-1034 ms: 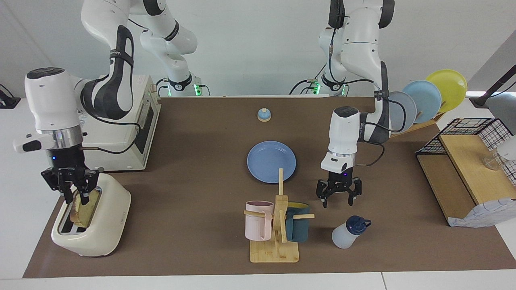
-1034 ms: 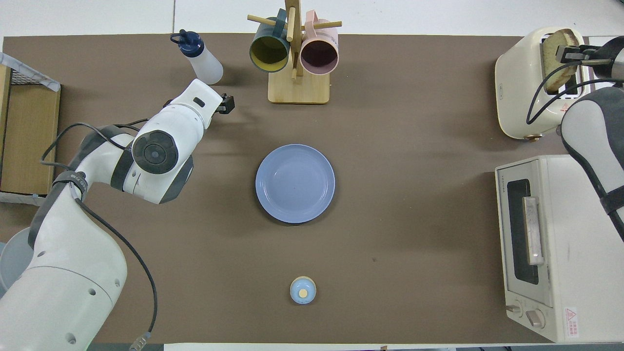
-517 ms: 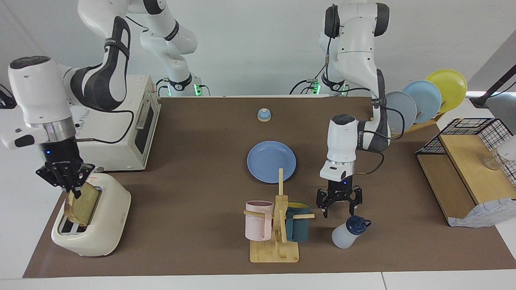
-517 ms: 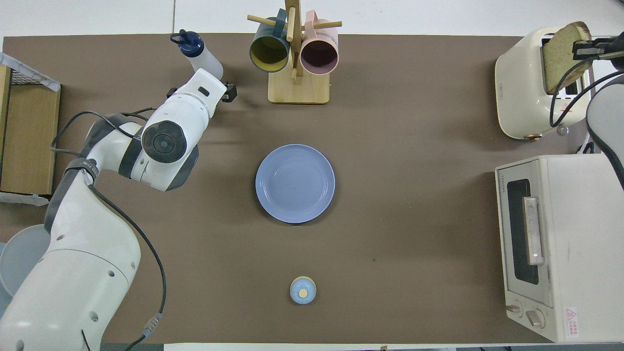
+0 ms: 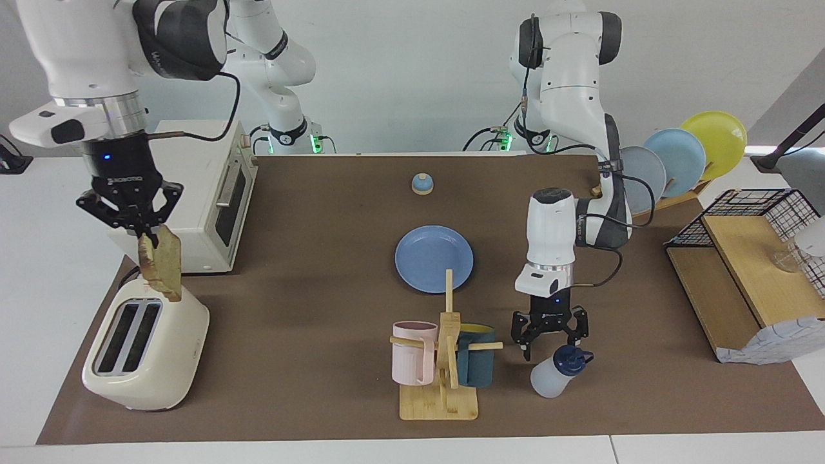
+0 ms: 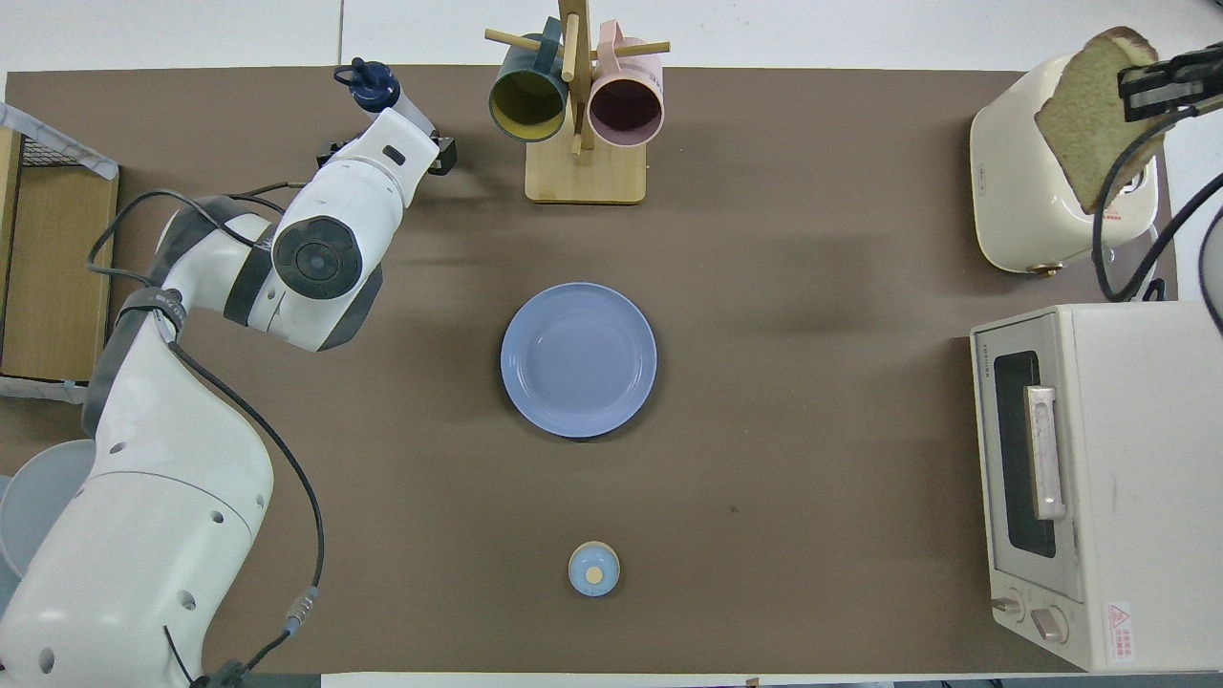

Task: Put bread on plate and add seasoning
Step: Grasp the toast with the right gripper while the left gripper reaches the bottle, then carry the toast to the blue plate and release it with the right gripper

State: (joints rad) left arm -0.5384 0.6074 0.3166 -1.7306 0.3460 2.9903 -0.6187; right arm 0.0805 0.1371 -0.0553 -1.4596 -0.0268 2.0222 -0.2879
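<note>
The bread [image 5: 161, 264], a tan slice with a brown crust, hangs in the air above the white toaster [image 5: 148, 348]. My right gripper [image 5: 143, 233] is shut on its top edge. In the overhead view the bread [image 6: 1084, 110] covers part of the toaster [image 6: 1022, 182]. The blue plate [image 5: 434, 259] lies bare at the table's middle [image 6: 578, 359]. The seasoning [image 5: 555, 374], a white bottle with a navy cap [image 6: 373, 84], stands beside the mug rack. My left gripper [image 5: 550, 335] hovers open beside the bottle, touching nothing.
A wooden mug rack [image 5: 445, 361] holds a pink and a teal mug. A toaster oven [image 5: 206, 200] sits at the right arm's end, a small bell [image 5: 422, 184] near the robots. A plate rack [image 5: 683, 154] and a wire-and-wood shelf [image 5: 741, 283] stand at the left arm's end.
My right gripper closed on the bread and lifted it clear out of the toaster slot. My left gripper, still open, moved away from the robots toward the seasoning.
</note>
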